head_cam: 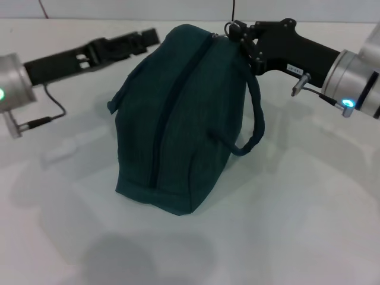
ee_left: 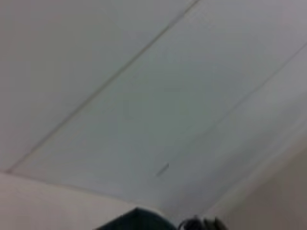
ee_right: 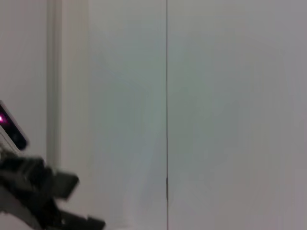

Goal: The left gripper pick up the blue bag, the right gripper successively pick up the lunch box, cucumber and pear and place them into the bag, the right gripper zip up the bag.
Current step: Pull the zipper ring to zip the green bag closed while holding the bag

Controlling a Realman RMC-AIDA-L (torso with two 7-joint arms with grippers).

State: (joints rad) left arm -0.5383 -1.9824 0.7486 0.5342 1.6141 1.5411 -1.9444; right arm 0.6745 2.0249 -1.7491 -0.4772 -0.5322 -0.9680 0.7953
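Centrally on the white table [head_cam: 285,237] sat the bag [head_cam: 178,130], a dark teal fabric lunch bag standing upright with its zipped top seam running from the near end up to the far end. Its zip line looked fully drawn, a dark ridge along the crest. One loop handle [head_cam: 256,119] hung down the bag's right side in a long curve, its lower end touching the fabric; a shorter flap of handle stuck out on the left side.

At the bag's far top corner, the right gripper [head_cam: 237,34] met the end of the zip, its black fingers pinched narrow around the small ring pull [head_cam: 230,27]. Its arm ran back to the right, ending in a silver wrist with a blue light.

From the left, the left gripper [head_cam: 145,38] reached in level above the table, its tips just beside the bag's upper left shoulder. Whether its fingers, standing wide open, touched the fabric could not be told.

Both wrist views showed mostly pale wall; the left one caught a dark sliver of the bag at its edge.
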